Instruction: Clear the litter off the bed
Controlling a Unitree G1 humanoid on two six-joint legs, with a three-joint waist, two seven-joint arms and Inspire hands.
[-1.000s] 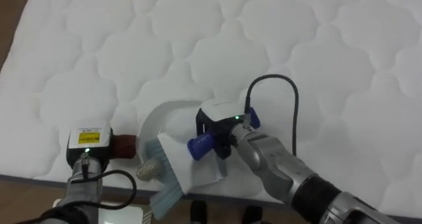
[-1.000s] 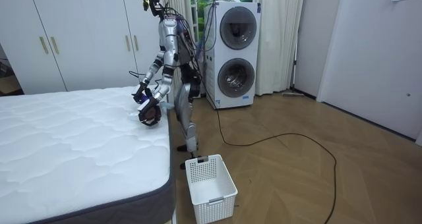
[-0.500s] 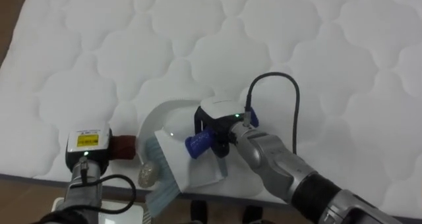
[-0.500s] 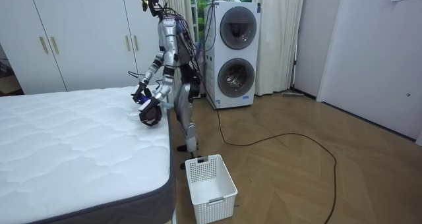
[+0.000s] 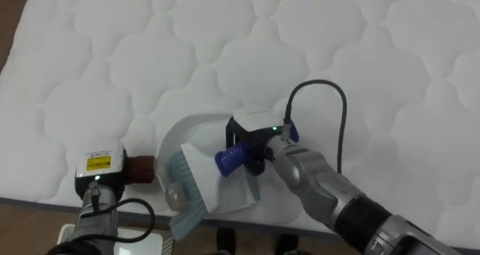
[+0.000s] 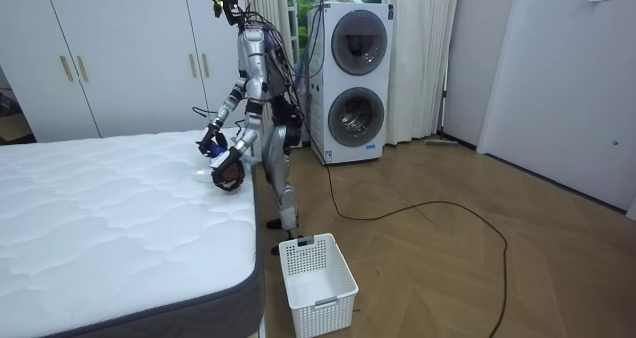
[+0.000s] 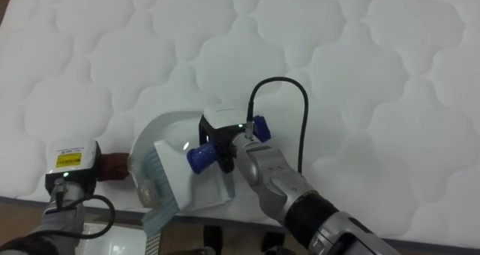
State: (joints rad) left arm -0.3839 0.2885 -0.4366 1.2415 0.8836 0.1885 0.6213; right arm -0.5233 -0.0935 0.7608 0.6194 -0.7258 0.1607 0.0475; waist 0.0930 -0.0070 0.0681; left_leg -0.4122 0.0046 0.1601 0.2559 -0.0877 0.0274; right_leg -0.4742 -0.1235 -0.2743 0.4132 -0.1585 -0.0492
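At the lower left of your eye views, the left hand (image 5: 99, 176) sits at the mattress (image 5: 315, 45) edge, with a reddish-brown piece (image 5: 139, 167) jutting from it. You cannot tell how its fingers lie. Just right of that, a small grey ball (image 5: 174, 197) touches the pale-blue bristles of what looks like a white brush (image 5: 206, 172). Right of centre, your right hand (image 5: 259, 139) is curled round the blue handle (image 5: 229, 159).

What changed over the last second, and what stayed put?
The brush in the right hand nudged the small crumpled ball slightly toward the dustpan; the right hand, gripping the brush's blue handle, shifted a little right. Stance at the bed edge unchanged.
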